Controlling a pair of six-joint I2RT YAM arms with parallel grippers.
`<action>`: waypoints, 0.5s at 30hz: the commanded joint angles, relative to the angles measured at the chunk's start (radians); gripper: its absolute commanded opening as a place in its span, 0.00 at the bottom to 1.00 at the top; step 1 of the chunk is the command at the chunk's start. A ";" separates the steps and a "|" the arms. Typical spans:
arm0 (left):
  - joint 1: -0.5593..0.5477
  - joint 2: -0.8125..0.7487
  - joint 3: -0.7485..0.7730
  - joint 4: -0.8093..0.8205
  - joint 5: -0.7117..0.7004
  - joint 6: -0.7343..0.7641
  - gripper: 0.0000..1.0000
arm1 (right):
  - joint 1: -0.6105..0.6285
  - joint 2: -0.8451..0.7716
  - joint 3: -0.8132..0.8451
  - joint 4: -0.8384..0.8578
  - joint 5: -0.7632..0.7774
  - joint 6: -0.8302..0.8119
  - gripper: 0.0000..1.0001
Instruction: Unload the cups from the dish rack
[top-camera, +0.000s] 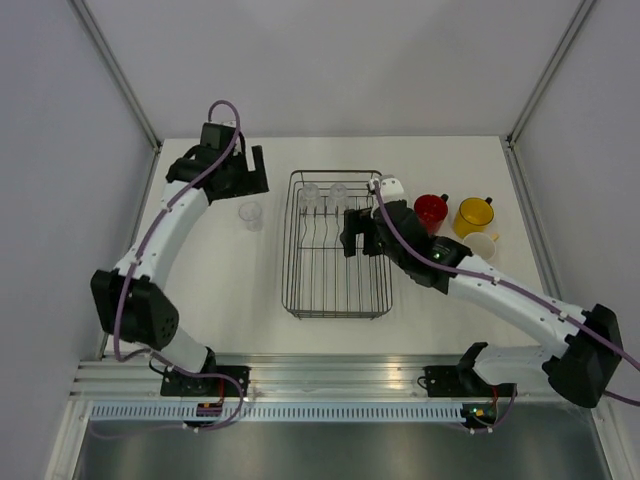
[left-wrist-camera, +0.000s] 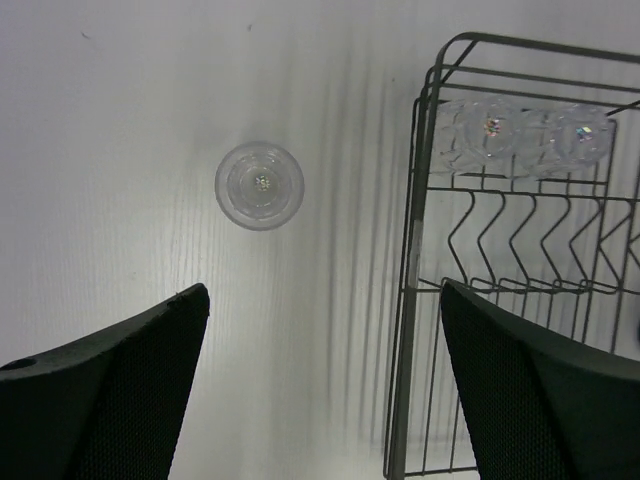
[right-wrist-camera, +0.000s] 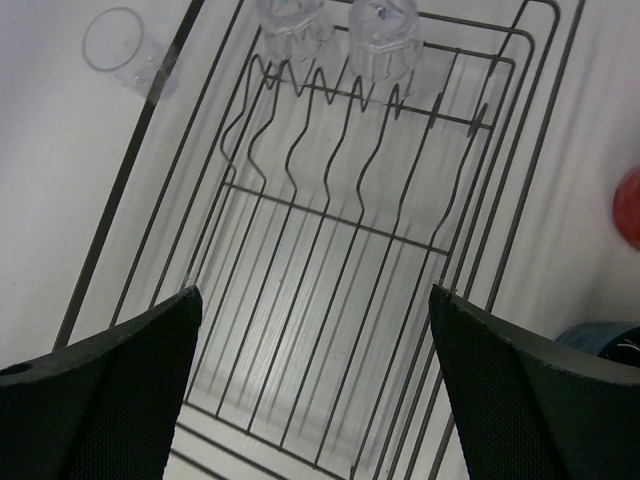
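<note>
The dish rack (top-camera: 290, 250) stands mid-table, with two clear tumblers (top-camera: 310, 195) (top-camera: 338, 193) upside down at its far end. A third tumbler (top-camera: 250, 214) stands alone on the table left of the rack. My left gripper (top-camera: 250, 178) hovers just beyond it, open and empty; its wrist view shows that tumbler (left-wrist-camera: 259, 185) well ahead of the gripper (left-wrist-camera: 322, 290). My right gripper (top-camera: 355, 232) hangs open over the rack's right side, nothing between its fingers (right-wrist-camera: 120, 390). The red mug (top-camera: 431, 211), yellow mug (top-camera: 473, 215) and cream mug (top-camera: 480, 246) sit right of the rack.
The rack's plate tines (right-wrist-camera: 330, 120) run across below the two tumblers (right-wrist-camera: 290, 22) (right-wrist-camera: 385, 35). A dark blue shape (right-wrist-camera: 600, 335) shows at the right edge of the right wrist view, beside the rack. Walls close the table on three sides.
</note>
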 joint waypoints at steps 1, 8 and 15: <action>0.002 -0.226 -0.082 0.041 -0.020 -0.056 1.00 | -0.004 0.107 0.110 0.025 0.164 0.065 0.98; -0.005 -0.634 -0.334 0.130 0.015 -0.081 1.00 | -0.055 0.340 0.281 0.017 0.157 0.020 0.97; -0.005 -0.886 -0.507 0.107 0.122 0.011 1.00 | -0.082 0.596 0.533 -0.065 0.203 -0.004 0.95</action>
